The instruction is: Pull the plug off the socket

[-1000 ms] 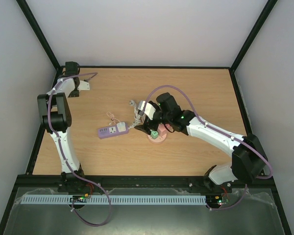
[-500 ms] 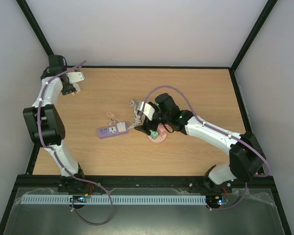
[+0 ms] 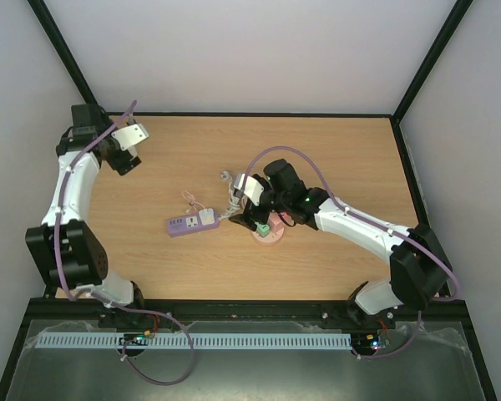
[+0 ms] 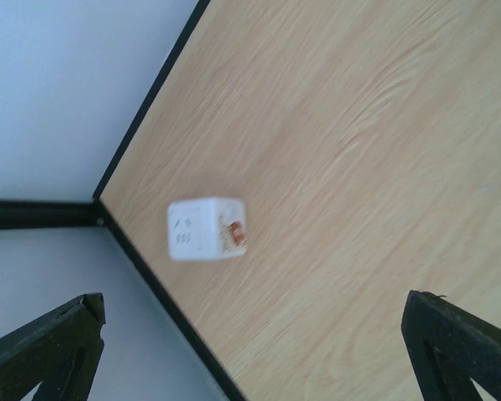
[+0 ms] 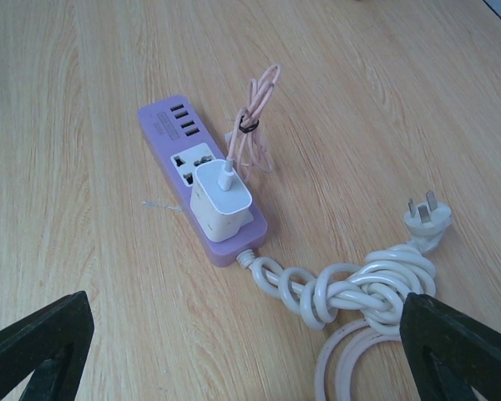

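**Two arms over a wooden tabletop (image 3: 334, 150), both tools open.** At the centre we see the right tool (image 3: 257, 224) poised to the right of the socket. A pale pink round base shows just beneath the black fingers, and from above we cannot tell whether they touch it. In the right wrist view the tool's fingers (image 5: 37, 342) stand wide apart at the lower corners of the frame, with nothing between them.

Ahead of them lies the socket, a lilac power strip (image 5: 160, 134). A white charger (image 5: 221, 196) is plugged into its near end, and a thin pink cable (image 5: 252, 125) is looped and tied beside it. The strip's white cord (image 5: 351, 288) is knotted in a bundle and ends in a three-pin plug (image 5: 426, 219) lying flat on the wood.

Well apart from all this, the left tool (image 3: 123, 160) hangs over the far left corner of the tabletop. Its fingers (image 4: 46, 351) are likewise spread wide and hold nothing. Beyond them we see a white cube-shaped plug (image 4: 204, 228), slotted on one face and with copper-coloured metal on another, close to the black edge rail (image 4: 163, 292). It is blurred, but we can see that it lies on the wood.
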Available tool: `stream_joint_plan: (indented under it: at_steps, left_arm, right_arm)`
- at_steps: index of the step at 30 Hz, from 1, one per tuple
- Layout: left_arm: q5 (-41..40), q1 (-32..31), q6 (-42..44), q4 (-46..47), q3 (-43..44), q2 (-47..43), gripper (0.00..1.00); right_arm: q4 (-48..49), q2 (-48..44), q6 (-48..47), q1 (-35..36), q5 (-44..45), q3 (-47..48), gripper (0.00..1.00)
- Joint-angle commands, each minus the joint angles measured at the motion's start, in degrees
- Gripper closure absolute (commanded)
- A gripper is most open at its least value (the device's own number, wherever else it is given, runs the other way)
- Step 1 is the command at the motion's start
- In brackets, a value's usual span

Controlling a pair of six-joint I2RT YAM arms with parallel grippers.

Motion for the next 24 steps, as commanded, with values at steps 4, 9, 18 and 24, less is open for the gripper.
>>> stream_joint_plan:
  at_steps: [4, 9, 18, 24]
  left_arm:
    - [16.7, -5.1, 1.6, -11.7, -7.9, -11.1, 0.03]
    - [23.2, -9.7, 3.6, -14.3, -14.3, -16.1, 0.06]
    - [23.3, -18.8, 2.7, -12.6, -21.4, -17.9, 0.09]
    - [22.1, -24.0, -5.1, -6.0, -26.0, -16.4, 0.15]
  right_arm:
    - [1.0, 1.0, -0.3, -0.2, -0.9, -1.4, 0.02]
    - [1.6, 1.2, -0.7, -0.2, -1.7, -2.4, 0.02]
    - [2.5, 2.2, -1.4, -0.2, -2.7, -3.7, 0.02]
    - [3.0, 2.0, -1.6, -0.2, -2.8, -4.2, 0.02]
